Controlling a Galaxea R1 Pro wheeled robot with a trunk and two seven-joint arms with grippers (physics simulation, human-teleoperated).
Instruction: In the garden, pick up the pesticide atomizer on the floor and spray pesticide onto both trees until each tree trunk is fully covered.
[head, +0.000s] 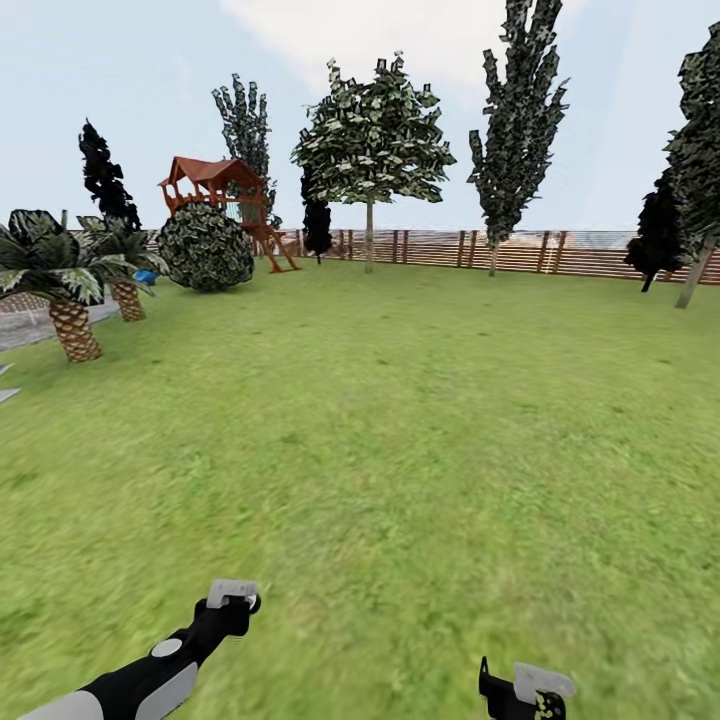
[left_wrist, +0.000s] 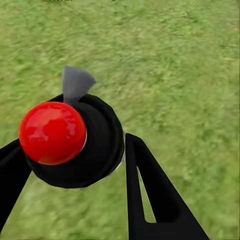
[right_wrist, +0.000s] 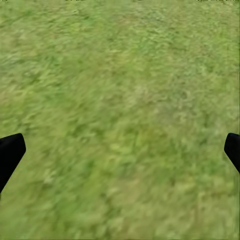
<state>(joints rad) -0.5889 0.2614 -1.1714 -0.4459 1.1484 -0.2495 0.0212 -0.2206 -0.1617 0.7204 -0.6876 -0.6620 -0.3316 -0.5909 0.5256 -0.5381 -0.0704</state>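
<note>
In the left wrist view the pesticide atomizer (left_wrist: 75, 145), a black round body with a glossy red ball top and a grey nozzle, sits between the two black fingers of my left gripper (left_wrist: 75, 155), which is shut on it. The left gripper (head: 232, 600) hangs low over the grass at the head view's lower left. My right gripper (head: 525, 690) is at the lower right, open (right_wrist: 120, 155), with only grass between its fingertips. Far ahead stands a broad-canopied tree (head: 372, 140) with a thin straight trunk (head: 369, 235). Another tree's trunk (head: 693, 275) leans at the right edge.
A brown slat fence (head: 500, 250) closes the lawn at the back. Tall narrow trees (head: 515, 110) rise before it. At the left are palm-like plants (head: 60, 270), a round bush (head: 205, 245), a red-brown play tower (head: 215, 185) and a grey paved patch (head: 40, 325). Open grass lies between.
</note>
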